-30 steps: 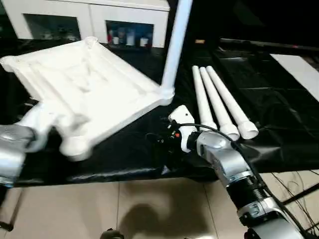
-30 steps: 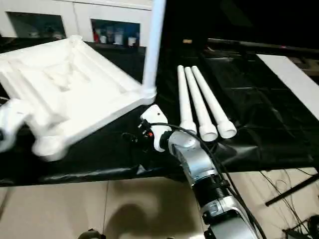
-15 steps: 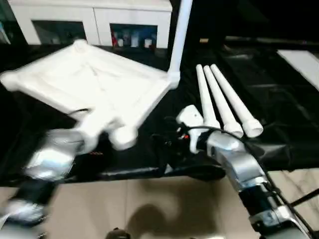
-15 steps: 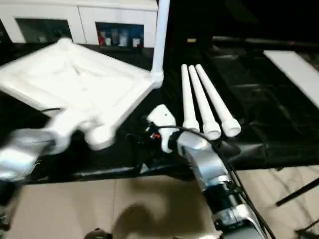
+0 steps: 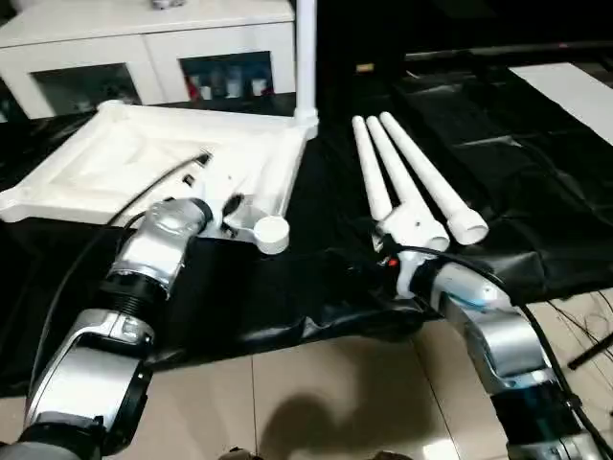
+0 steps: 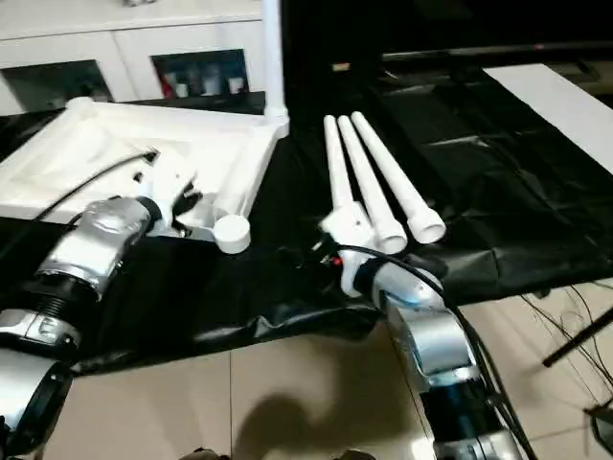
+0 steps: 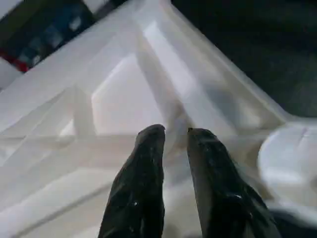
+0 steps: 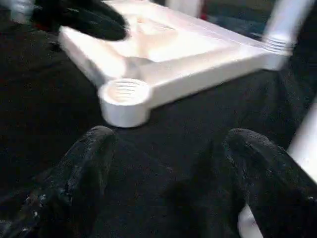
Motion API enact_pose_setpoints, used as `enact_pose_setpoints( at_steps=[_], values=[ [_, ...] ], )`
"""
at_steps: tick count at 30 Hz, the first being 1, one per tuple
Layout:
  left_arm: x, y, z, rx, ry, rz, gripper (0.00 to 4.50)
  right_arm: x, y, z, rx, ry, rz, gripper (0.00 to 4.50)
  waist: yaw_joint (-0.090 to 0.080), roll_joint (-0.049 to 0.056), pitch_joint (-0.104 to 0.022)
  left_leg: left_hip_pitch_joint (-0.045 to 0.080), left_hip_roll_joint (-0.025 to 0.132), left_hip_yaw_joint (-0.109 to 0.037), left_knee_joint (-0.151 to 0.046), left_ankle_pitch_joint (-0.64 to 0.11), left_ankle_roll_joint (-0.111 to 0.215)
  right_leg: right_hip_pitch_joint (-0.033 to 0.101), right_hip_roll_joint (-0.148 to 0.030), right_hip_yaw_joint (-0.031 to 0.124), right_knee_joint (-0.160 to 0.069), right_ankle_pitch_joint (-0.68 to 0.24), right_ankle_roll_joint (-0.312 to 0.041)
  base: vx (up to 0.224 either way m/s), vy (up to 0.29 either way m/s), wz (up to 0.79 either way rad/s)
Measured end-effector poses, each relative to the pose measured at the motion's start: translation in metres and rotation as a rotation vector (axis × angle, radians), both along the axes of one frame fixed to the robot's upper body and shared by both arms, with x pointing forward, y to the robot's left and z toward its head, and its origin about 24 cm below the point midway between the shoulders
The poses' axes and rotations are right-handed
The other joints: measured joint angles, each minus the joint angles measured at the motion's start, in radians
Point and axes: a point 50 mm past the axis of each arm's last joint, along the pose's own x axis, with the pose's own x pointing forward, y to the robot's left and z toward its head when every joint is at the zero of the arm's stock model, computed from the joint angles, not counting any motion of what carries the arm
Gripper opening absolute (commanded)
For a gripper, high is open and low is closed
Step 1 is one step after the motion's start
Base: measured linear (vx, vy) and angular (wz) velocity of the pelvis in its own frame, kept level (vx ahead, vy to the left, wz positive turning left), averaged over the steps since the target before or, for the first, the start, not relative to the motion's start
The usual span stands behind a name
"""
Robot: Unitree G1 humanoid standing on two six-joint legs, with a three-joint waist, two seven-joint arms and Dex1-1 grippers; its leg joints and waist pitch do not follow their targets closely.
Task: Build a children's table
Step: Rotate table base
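Both fingers (image 7: pixel 148 163) hover above tabletop (image 5: pixel 124 158)

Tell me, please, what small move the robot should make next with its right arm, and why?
Probably bring the open right end effector over to the nearest of the three loose legs and close on it. One leg already stands in a far corner of the tabletop, the near corner socket is empty, and the left end effector is moving empty above the tabletop beside it.
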Motion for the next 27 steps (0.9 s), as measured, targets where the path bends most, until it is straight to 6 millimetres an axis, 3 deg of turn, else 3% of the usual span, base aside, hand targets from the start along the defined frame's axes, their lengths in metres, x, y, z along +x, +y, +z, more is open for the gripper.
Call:
enact_pose_setpoints(
  at_steps=[5,7,11,15,16,19,20,21,22,23,24,25,26,27],
  values=[
    [-0.014,-0.006,0.024,-0.357,-0.204,0.079,1.04,0.008,-0.013,0.009,0.012,-0.035,-0.226,3.86,0.0,-0.004,-0.001,-0.002,0.0,0.002,0.001,0.001,0.006,0.0,-0.001,0.0,-0.004,0.0,0.0,0.0,0.0,0.0],
    [-0.022,-0.003,0.028,-0.41,-0.248,0.11,1.04,0.007,-0.014,0.014,0.05,-0.04,-0.251,3.86,-0.001,-0.006,-0.002,-0.003,0.0,0.002,0.001,0.0,0.007,0.0,-0.001,0.0,-0.006,0.0,0.0,0.0,0.0,0.0],
    [-0.057,-0.003,0.017,-0.422,-0.327,0.132,1.04,-0.004,-0.011,0.014,0.12,-0.076,-0.304,3.86,0.001,-0.034,-0.007,-0.002,0.002,0.005,-0.002,0.002,0.014,-0.001,-0.001,-0.001,-0.006,-0.003,0.003,0.0,0.0,0.0],
    [-0.069,-0.005,0.009,-0.454,-0.328,0.197,1.04,-0.004,0.007,0.008,0.207,-0.04,-0.311,3.86,0.003,-0.054,-0.004,0.002,0.003,0.007,-0.002,-0.001,0.009,0.003,-0.003,0.001,-0.007,-0.006,0.011,0.0,0.0,0.0],
    [-0.071,-0.004,0.009,-0.463,-0.33,0.215,1.04,-0.003,0.012,0.007,0.217,-0.027,-0.307,3.86,0.001,-0.057,-0.002,0.01,0.002,0.008,-0.005,-0.002,0.01,0.008,-0.003,0.002,-0.01,-0.007,0.012,0.0,0.0,0.0],
    [-0.073,0.0,0.008,-0.482,-0.321,0.257,1.04,-0.002,0.02,0.004,0.227,-0.002,-0.279,3.86,-0.004,-0.059,0.008,0.055,0.001,0.006,-0.012,-0.028,0.01,0.047,-0.003,-0.013,-0.037,-0.01,0.014,0.0,0.0,0.0],
    [-0.074,0.003,0.011,-0.49,-0.329,0.269,1.04,-0.002,0.022,0.004,0.231,-0.001,-0.265,3.86,-0.011,-0.056,0.016,0.075,0.003,-0.003,-0.011,-0.038,0.007,0.072,-0.004,-0.034,-0.053,-0.011,0.014,0.0,0.0,0.0],
    [-0.075,0.005,0.013,-0.49,-0.339,0.275,1.04,-0.002,0.022,0.005,0.236,0.0,-0.255,3.86,-0.017,-0.054,0.02,0.087,0.01,-0.009,-0.012,-0.045,0.005,0.089,-0.007,-0.052,-0.061,-0.015,0.015,0.024,0.014,-0.33],
    [-0.075,0.006,0.015,-0.486,-0.347,0.277,1.04,-0.002,0.023,0.005,0.245,0.002,-0.246,3.86,-0.023,-0.054,0.021,0.091,0.015,-0.014,-0.015,-0.046,0.005,0.103,-0.015,-0.059,-0.044,-0.037,0.015,0.006,-0.026,-0.28],
    [-0.076,0.006,0.016,-0.484,-0.348,0.279,1.04,-0.002,0.024,0.005,0.251,0.006,-0.238,3.86,-0.027,-0.061,0.025,0.105,0.013,-0.007,-0.018,-0.048,0.001,0.104,-0.023,-0.059,-0.015,-0.069,0.01,0.006,-0.026,-0.28],
    [-0.077,0.006,0.016,-0.484,-0.345,0.282,1.04,-0.002,0.024,0.005,0.252,0.006,-0.231,3.86,-0.033,-0.078,0.022,0.124,0.01,0.001,-0.017,-0.054,-0.007,0.103,-0.028,-0.048,-0.008,-0.074,0.009,0.08,-0.052,-0.13],
    [-0.079,0.006,0.013,-0.484,-0.336,0.284,1.04,-0.002,0.023,0.005,0.248,0.009,-0.223,3.86,-0.035,-0.085,0.019,0.135,0.005,0.004,-0.014,-0.065,-0.012,0.104,-0.027,-0.049,-0.01,-0.073,0.01,0.129,-0.039,-0.09],
    [-0.08,0.004,0.011,-0.486,-0.326,0.282,1.04,-0.001,0.022,0.005,0.232,0.007,-0.218,3.86,-0.031,-0.087,0.014,0.129,0.004,0.002,-0.004,-0.094,-0.001,0.112,-0.027,-0.05,-0.011,-0.073,0.01,0.129,-0.039,-0.09],
    [-0.08,0.003,0.011,-0.486,-0.322,0.281,1.04,0.0,0.021,0.004,0.219,0.006,-0.216,3.86,-0.026,-0.084,0.012,0.116,0.002,-0.005,0.007,-0.11,0.021,0.11,-0.026,-0.05,-0.013,-0.073,0.01,0.162,-0.018,-0.15]
  ],
)
